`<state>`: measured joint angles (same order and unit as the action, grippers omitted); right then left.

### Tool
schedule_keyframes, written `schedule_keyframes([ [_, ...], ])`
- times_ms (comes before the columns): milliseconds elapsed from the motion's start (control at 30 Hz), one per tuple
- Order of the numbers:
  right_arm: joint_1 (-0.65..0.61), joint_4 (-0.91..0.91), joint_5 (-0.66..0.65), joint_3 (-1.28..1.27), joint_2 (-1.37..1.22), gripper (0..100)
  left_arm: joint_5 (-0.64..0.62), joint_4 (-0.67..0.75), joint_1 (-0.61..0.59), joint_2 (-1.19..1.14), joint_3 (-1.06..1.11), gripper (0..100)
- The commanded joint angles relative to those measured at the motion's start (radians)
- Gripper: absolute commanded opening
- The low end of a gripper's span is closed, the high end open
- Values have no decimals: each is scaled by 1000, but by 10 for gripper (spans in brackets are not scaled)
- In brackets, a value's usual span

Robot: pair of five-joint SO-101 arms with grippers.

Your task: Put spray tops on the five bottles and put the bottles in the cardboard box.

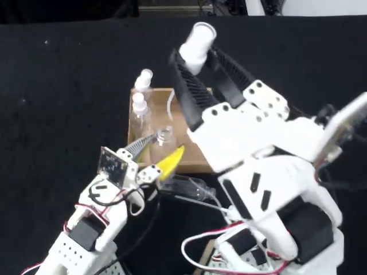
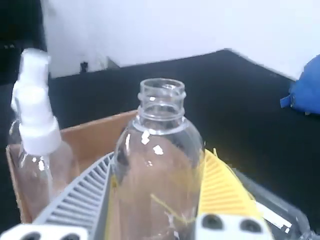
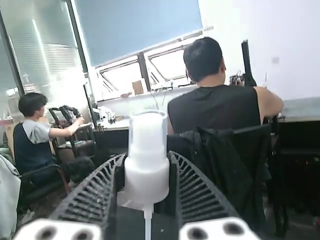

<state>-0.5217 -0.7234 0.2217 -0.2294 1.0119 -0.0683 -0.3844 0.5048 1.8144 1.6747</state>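
Left hand [image 1: 156, 152] clamps uncapped bottle [image 2: 160, 165]; right hand [image 1: 198, 60] grips spray top [image 3: 146, 155] (aloft). Next I'd align its tube over the neck.

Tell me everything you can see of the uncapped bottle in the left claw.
The bottle is clear, plastic by its look, with a round body, sloped shoulders and a short threaded neck. Its mouth is open and uncapped. It stands upright, clamped in the left claw between a grey ribbed finger and a yellow finger on opposite sides. It is at the near end of the cardboard box; whether its base rests there is hidden.
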Motion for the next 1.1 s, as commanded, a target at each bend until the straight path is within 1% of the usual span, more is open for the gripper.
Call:
schedule_keyframes([
  [0, 21, 18, -71, -13, -4, 15, -2, 49, 8, 12, 18, 30],
  [100, 20, 14, -75, -5, -28, 15, -2, 61, 10, 12, 24, 30],
  [167, 20, 20, -64, -5, -48, 15, -2, 112, 8, 12, 24, 30],
  [300, -49, 17, -63, -4, -88, 15, -3, 176, -30, 12, 24, 30],
  [433, -77, 12, -63, -8, -90, 14, -2, 210, -45, 12, 24, 30],
  [667, -77, 21, -57, -19, -74, 15, -8, 210, -36, 12, 24, 30],
  [867, -74, 141, -61, -102, -128, 15, -9, 212, -36, 12, 24, 30],
  [1067, -74, 155, -63, -116, -134, 15, -9, 212, -36, 12, 24, 30],
])
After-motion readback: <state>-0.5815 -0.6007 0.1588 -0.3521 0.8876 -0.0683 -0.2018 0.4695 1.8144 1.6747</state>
